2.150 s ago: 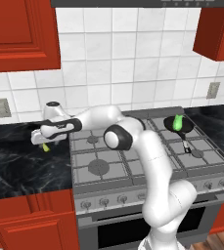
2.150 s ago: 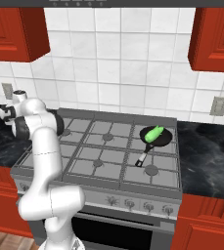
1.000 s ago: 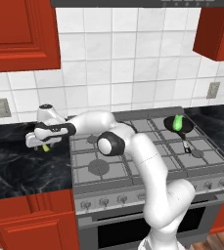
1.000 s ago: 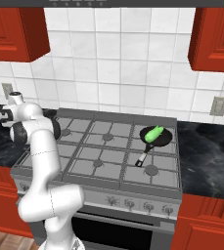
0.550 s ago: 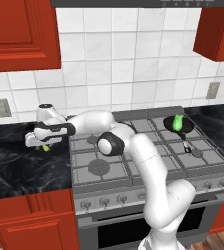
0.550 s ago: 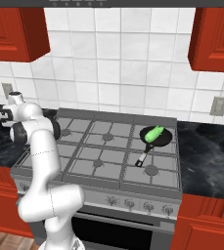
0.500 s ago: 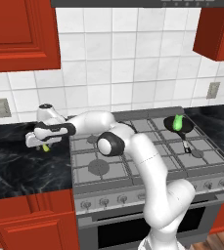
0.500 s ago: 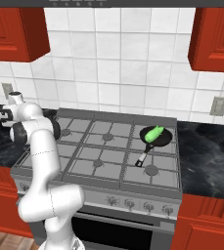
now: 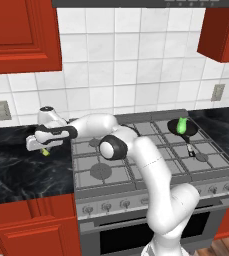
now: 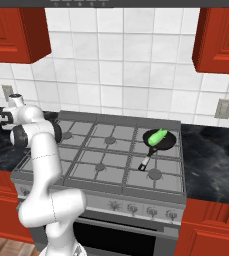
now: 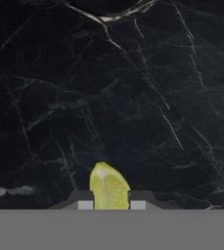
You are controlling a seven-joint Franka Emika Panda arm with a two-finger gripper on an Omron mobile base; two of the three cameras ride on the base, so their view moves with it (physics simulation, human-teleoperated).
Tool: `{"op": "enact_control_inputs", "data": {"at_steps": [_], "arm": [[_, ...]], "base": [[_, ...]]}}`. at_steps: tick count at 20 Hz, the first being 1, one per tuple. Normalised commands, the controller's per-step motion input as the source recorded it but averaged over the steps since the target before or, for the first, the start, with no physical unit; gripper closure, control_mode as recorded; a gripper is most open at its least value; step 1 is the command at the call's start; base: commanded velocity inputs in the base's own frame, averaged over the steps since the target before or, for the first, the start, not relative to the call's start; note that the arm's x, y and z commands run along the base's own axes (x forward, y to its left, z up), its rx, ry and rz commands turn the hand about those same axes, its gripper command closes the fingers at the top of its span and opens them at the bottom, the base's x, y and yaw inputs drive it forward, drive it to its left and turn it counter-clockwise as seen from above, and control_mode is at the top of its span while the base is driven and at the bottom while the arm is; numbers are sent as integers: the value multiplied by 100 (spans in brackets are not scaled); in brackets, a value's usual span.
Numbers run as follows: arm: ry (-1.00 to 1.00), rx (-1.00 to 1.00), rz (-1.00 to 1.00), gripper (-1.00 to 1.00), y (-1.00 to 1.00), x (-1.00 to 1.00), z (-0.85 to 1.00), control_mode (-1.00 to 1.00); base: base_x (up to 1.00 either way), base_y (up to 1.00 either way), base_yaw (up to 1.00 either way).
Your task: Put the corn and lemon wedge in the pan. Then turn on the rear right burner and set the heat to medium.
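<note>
A home kitchen, computer-rendered. A stainless steel gas range (image 10: 106,200) stands at the centre, with grey metal grates (image 10: 111,150) over six burners, a row of knobs (image 10: 136,210) along its front and an oven door (image 10: 116,235) below. A small black frying pan (image 10: 159,139) sits on a burner at the right (something green lies in it). Black marble counter (image 9: 16,170) with pale veins runs along both sides of the range. Red wooden cabinets (image 9: 21,35) hang on the wall, and matching red base cabinets (image 9: 31,225) stand under the counter. The wall behind is covered in square white tiles (image 9: 131,75), with electrical outlets (image 10: 219,108) set into them.
</note>
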Motion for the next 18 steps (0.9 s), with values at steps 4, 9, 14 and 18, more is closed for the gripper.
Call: {"op": "enact_control_inputs", "data": {"at_steps": [4, 9, 14, 18], "arm": [[0, 0, 0, 100, -11, 0, 0, -100], [-1, 0, 0, 100, -28, -22, 19, -100], [0, 0, 0, 100, -38, -25, 26, -100], [0, 0, 0, 100, -49, -18, 11, -100]], "base": [[0, 0, 0], [0, 0, 0], [0, 0, 0], [0, 0, 0]]}}
